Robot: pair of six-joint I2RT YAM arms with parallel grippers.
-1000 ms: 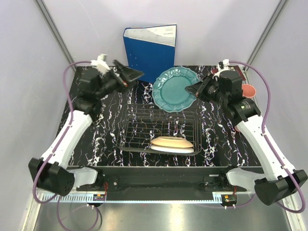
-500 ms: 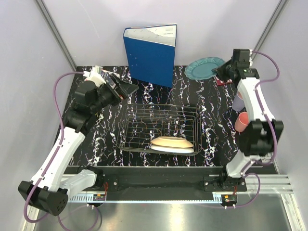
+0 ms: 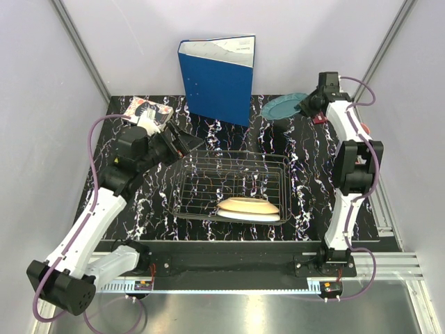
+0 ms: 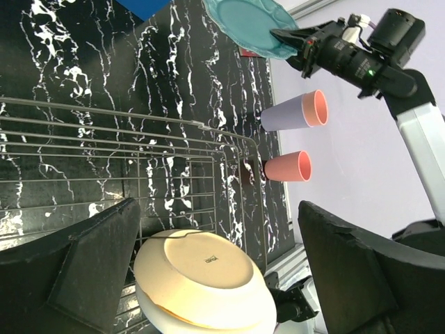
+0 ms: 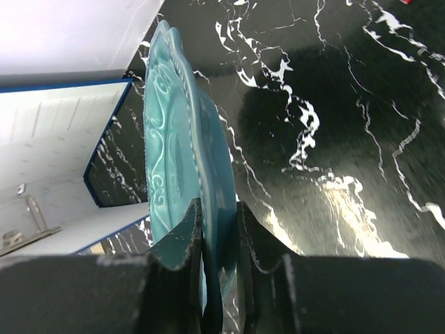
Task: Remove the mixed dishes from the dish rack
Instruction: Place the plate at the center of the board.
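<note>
- Dish rack (image 3: pixel 208 188) sits at centre of the black marbled tabletop (image 3: pixel 139 202). In its lower right corner a cream plate (image 3: pixel 247 204) stands on edge against a white plate (image 3: pixel 256 217).
- Teal plate (image 5: pixel 174 153) is out of the rack, at upper right of the top view. The right gripper (image 3: pixel 306 106) pinches its rim between narrow fingers and holds it tilted.
- Blue binder (image 3: pixel 217 80) stands upright just left of that plate, behind the rack.
- Left gripper (image 3: pixel 186 144) hangs over the rack's upper left corner, fingers spread wide, nothing between them.
- Lavender cup (image 4: pixel 281 115) and pink cup (image 4: pixel 285 167) stand beyond the rack's right end.
- Small book (image 3: pixel 147 109) lies at upper left.
</note>
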